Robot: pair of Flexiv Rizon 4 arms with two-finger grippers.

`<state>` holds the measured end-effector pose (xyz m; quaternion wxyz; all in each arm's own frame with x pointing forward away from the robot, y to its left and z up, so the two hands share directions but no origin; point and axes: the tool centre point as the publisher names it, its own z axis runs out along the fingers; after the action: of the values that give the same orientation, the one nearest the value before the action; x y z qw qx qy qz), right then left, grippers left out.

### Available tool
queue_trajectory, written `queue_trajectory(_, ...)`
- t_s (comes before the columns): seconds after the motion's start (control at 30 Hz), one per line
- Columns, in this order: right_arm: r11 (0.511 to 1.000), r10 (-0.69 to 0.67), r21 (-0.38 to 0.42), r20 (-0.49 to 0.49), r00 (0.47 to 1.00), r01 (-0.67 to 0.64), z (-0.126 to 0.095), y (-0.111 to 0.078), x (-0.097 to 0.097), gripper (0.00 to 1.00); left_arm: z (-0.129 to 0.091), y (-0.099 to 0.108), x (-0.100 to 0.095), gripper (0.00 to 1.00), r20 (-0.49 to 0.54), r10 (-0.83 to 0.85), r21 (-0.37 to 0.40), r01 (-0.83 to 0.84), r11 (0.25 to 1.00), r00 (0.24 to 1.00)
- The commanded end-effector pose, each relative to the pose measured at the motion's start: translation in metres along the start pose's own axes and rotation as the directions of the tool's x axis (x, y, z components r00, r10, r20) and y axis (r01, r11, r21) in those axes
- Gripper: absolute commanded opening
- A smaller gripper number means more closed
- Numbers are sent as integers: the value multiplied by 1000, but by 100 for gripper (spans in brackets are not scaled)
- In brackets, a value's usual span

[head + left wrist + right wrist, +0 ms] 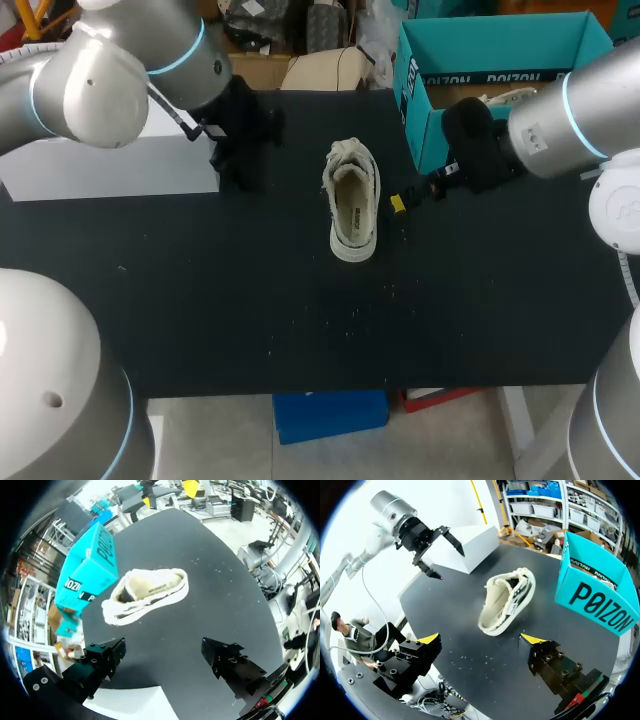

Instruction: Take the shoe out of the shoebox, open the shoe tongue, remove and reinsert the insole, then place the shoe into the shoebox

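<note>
Left pincer [162, 652] is released, its two fingers spread wide with nothing between them, hanging above the far left part of the black tabletop [200, 300], near a white box [110, 165]. The right pincer [481, 639] is released too, its yellow-tipped fingers well apart and holding nothing, and it hangs well above the tabletop just to the right of the shoe [352, 205]. The cream shoe stands on its sole near the middle of the tabletop, its opening facing up, between the two pincers and touching neither. It is outside the teal shoebox [415, 100], which stands open at the far right of the tabletop, behind the right arm.
</note>
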<state>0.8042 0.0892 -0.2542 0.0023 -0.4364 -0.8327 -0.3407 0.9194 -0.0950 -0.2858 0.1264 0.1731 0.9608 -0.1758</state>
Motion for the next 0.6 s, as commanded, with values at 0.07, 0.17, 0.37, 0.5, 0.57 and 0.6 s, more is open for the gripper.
queue_trajectory(0.07,1000,0,2,0,1000,0,0,1,0,100,4,-4,2,100,173,-237,-123,260,958,956)
queue_trajectory(0.17,1000,0,2,0,1000,0,0,1,0,100,5,-2,-2,100,177,-237,-116,259,959,955)
queue_trajectory(0.37,1000,0,2,0,1000,0,0,1,0,100,10,-4,-11,100,159,-210,-90,226,970,965)
queue_trajectory(0.5,1000,0,2,0,1000,0,0,1,0,100,16,-3,-19,100,137,-164,-76,176,982,977)
queue_trajectory(0.57,1000,0,2,0,1000,0,0,1,0,100,19,-5,-22,100,134,-159,-76,170,983,978)
queue_trajectory(0.6,1000,0,2,0,1000,0,0,1,0,100,20,-6,-24,100,131,-155,-75,166,983,979)
